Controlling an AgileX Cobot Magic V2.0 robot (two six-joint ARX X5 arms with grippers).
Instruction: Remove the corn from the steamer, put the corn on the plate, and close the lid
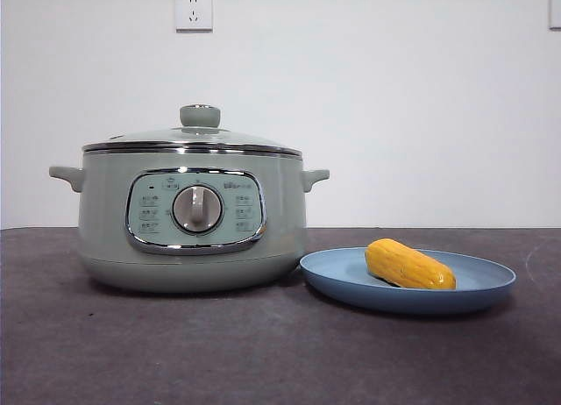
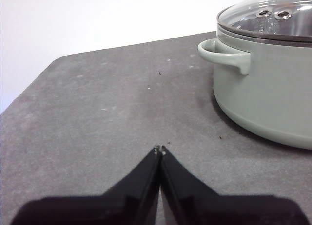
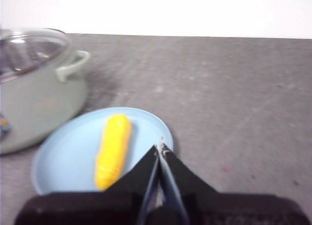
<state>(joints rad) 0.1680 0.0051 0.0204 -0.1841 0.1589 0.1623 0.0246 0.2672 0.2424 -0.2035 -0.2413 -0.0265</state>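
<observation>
both tools closed and empty, corn on plate, lid on steamer

the right tool (image 3: 161, 148) has its jaws pressed together on nothing, poised above the near rim of the wide shallow light-blue plate (image 3: 63, 161); the small ribbed yellow-orange corn cob (image 3: 113, 149) lies on that plate just beside the tool. past the plate, the round pale sage-green steamer (image 1: 193, 212) carries its domed glass lid (image 1: 193, 138). the left tool (image 2: 160, 149), jaws also together and empty, hangs over the bare grey bench (image 2: 97, 103), the steamer's handle off to one side.
</observation>
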